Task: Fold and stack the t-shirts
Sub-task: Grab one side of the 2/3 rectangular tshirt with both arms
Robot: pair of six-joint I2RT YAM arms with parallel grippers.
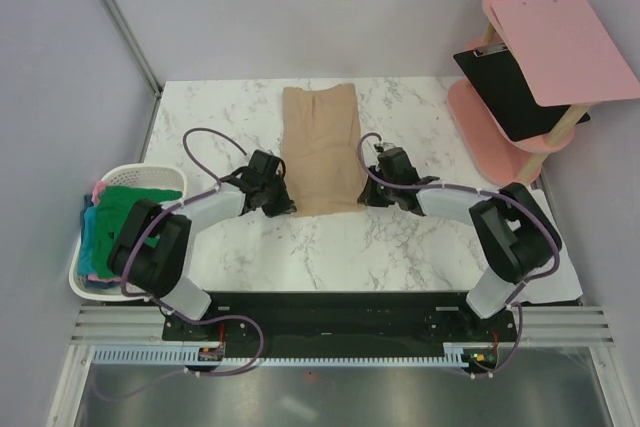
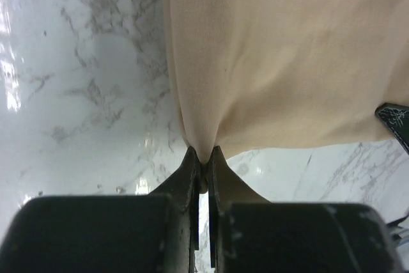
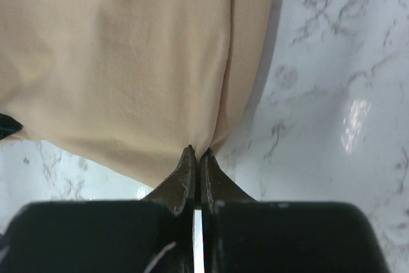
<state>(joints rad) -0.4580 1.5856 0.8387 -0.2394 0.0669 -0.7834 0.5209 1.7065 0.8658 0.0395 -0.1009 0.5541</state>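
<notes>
A tan t-shirt (image 1: 320,150) lies on the marble table as a long narrow folded strip running away from me. My left gripper (image 1: 281,198) is shut on its near left corner, which shows pinched between the jaws in the left wrist view (image 2: 203,153). My right gripper (image 1: 368,191) is shut on its near right corner, pinched in the right wrist view (image 3: 197,151). The tan cloth fills much of both wrist views (image 2: 287,55) (image 3: 121,62). Green (image 1: 130,209), teal-blue (image 1: 95,237) and pink (image 1: 97,190) t-shirts lie bunched in the basket at the left.
A white slatted laundry basket (image 1: 150,175) stands at the table's left edge. A pink two-tier stand (image 1: 500,127) at the right holds a pink clipboard (image 1: 565,47) and a black one (image 1: 510,92). Bare marble (image 1: 330,247) lies between the shirt and the arm bases.
</notes>
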